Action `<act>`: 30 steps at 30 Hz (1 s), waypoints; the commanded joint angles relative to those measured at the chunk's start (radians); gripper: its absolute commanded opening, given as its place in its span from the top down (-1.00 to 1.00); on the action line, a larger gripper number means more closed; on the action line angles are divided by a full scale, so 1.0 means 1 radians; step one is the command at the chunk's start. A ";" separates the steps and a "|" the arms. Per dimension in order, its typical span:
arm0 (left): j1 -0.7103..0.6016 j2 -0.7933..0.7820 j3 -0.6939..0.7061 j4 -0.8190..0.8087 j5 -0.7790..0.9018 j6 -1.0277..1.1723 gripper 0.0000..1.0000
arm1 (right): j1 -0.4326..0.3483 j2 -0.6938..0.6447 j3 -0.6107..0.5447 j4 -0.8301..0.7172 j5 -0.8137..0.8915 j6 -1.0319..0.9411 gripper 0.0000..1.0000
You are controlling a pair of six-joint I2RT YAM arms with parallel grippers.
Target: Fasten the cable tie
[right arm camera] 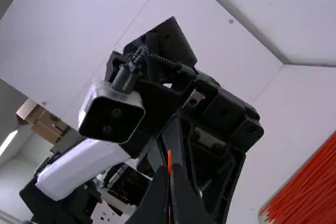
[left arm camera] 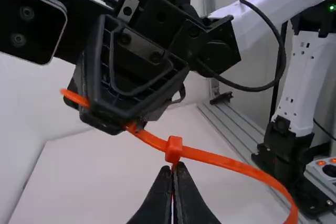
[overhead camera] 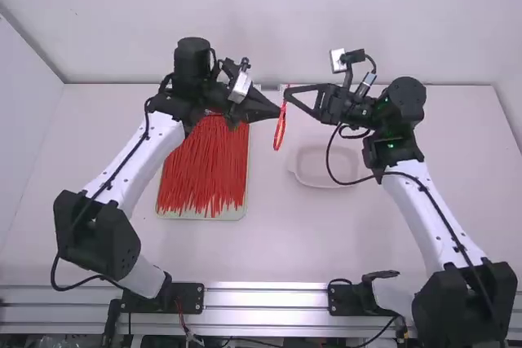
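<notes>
An orange cable tie (overhead camera: 280, 131) hangs as a closed loop in the air above the back middle of the table, between both grippers. My left gripper (overhead camera: 275, 109) comes in from the left and is shut on the tie just beside its square head (left arm camera: 174, 148). My right gripper (overhead camera: 287, 96) meets it from the right and is shut on the tie's thin tail (right arm camera: 169, 156). In the left wrist view the strap (left arm camera: 239, 168) curves away from the head, and its tail runs through the right gripper's fingers (left arm camera: 124, 109).
A flat tray (overhead camera: 202, 213) with a thick pile of loose orange cable ties (overhead camera: 206, 167) lies under the left arm. A shallow white dish (overhead camera: 325, 168) sits on the table below the right gripper. The table's front half has free room.
</notes>
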 commanded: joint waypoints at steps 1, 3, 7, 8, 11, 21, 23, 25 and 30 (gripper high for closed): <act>-0.014 -0.011 0.000 -0.045 0.015 0.100 0.96 | -0.008 -0.002 0.100 0.023 0.043 0.006 1.00; -0.015 -0.011 0.000 -0.089 0.015 0.143 0.96 | -0.008 0.003 0.115 0.024 0.043 0.007 1.00; -0.014 -0.011 -0.001 -0.191 0.015 0.243 0.96 | -0.008 0.018 0.160 -0.026 0.044 0.001 1.00; -0.014 -0.011 -0.001 -0.246 0.015 0.295 0.96 | -0.008 0.025 0.181 -0.034 0.040 -0.002 1.00; -0.014 -0.011 -0.001 -0.312 0.013 0.364 0.96 | -0.008 0.032 0.206 -0.033 0.039 0.006 1.00; -0.015 -0.011 -0.001 -0.480 -0.037 0.515 0.96 | -0.008 0.062 0.310 -0.033 0.024 0.033 1.00; -0.014 -0.011 0.000 -0.485 -0.037 0.515 0.96 | -0.008 0.069 0.338 -0.034 0.025 0.037 1.00; -0.014 -0.011 -0.001 -0.488 -0.037 0.516 0.96 | -0.008 0.072 0.357 -0.033 0.024 0.053 1.00; -0.014 -0.011 -0.001 -0.488 -0.033 0.516 0.96 | -0.028 0.072 0.404 -0.062 0.003 0.056 1.00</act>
